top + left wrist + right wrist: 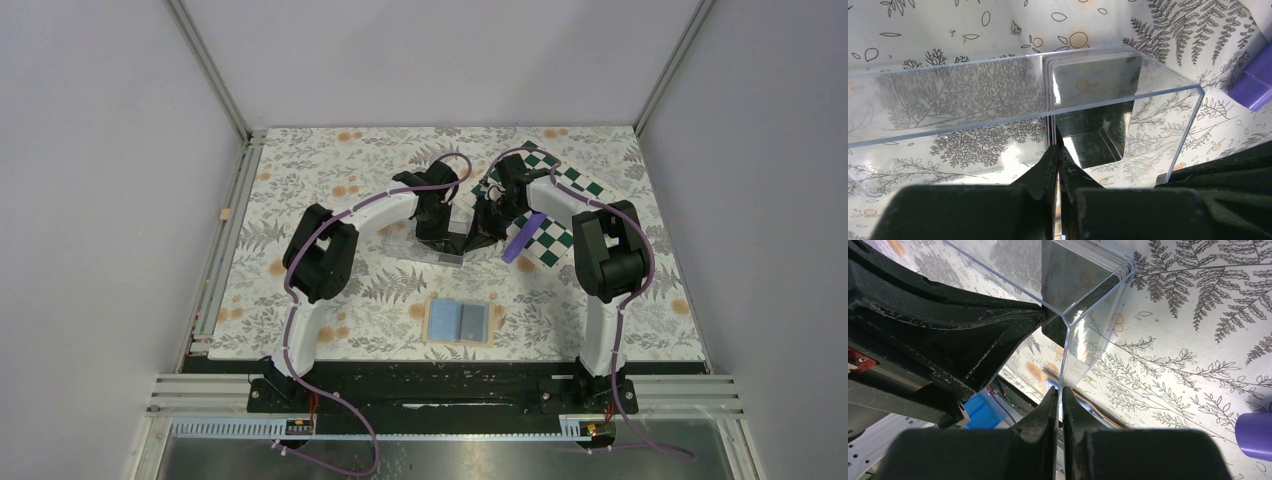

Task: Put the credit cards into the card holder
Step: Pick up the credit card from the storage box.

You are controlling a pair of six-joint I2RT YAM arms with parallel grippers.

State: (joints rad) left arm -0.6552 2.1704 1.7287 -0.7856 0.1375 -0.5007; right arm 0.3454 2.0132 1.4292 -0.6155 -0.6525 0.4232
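A stack of credit cards (1093, 80) stands on edge at the right end of a clear plastic box (973, 100) on the floral cloth. My left gripper (1058, 150) is shut on the near edge of a card in that stack. The right gripper (1059, 392) is shut on the box's clear end wall (1083, 335), with the cards (1068, 275) just inside it. From above, both grippers meet over the box (455, 250). The card holder (460, 322) lies open and flat near the front, tan outside, blue-grey inside. Its tan edge (1100, 417) shows past the right fingers.
A purple tube-like object (523, 237) lies right of the box, partly on a green-and-white checkered mat (560, 215); it also shows at the frame edge as a purple block (1255, 80) and a purple piece (1254, 435). The left arm's black body (933, 335) crowds the box's left side.
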